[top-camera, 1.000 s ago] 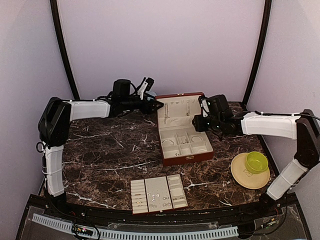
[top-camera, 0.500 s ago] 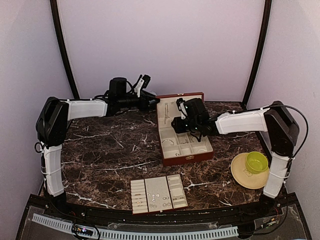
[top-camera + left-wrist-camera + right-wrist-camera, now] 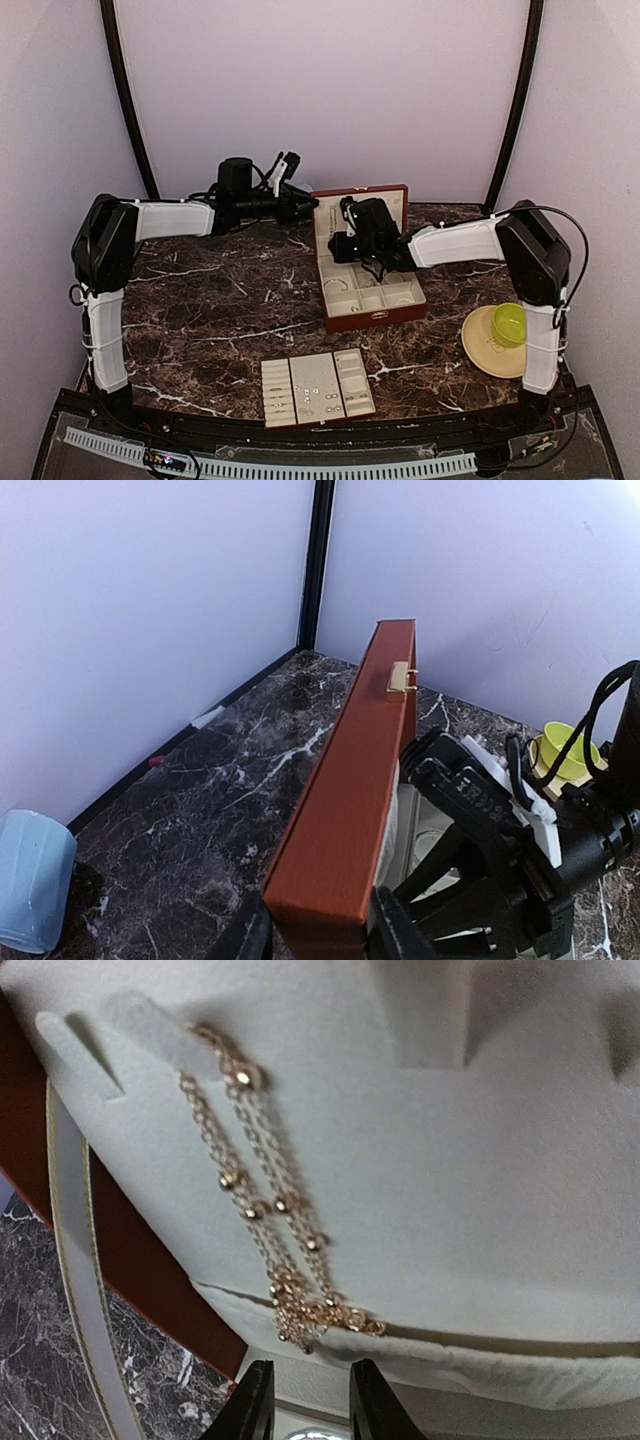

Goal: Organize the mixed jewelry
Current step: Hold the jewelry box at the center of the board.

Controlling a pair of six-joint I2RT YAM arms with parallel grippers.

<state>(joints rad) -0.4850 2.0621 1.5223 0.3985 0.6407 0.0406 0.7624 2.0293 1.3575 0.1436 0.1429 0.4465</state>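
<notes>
A red-brown jewelry box [image 3: 365, 262] stands open near the back of the marble table [image 3: 210, 310], its lid upright and its cream-lined base divided into compartments. The left gripper [image 3: 318, 932] sits at the outer left edge of the lid [image 3: 345, 800]; in the left wrist view its two dark fingers [image 3: 252, 935] stand on either side of the lid's end, close against it, at a narrow setting, though whether they are actually pressing the wood cannot be told. The right gripper [image 3: 308, 1400] reaches into the open box from the right, facing the cream lining of the lid. Its fingertips [image 3: 256, 1400] are set narrow with a small gap, and nothing is seen between them. Just above them a thin gold chain [image 3: 270, 1210] with small beads hangs from a slot in the lining, its lower end bunched at the pocket edge. The mixed jewelry [image 3: 318, 398] lies as tiny shiny pieces in the middle section of a flat cream tray [image 3: 317, 388] at the near edge of the table, well apart from both grippers; further pieces in the box compartments are too small to identify. A yellow plate [image 3: 490, 350] carrying a green cup [image 3: 510, 322] stands to the right of the box. A pale blue cup [image 3: 35, 892] shows at the left edge of the left wrist view.
</notes>
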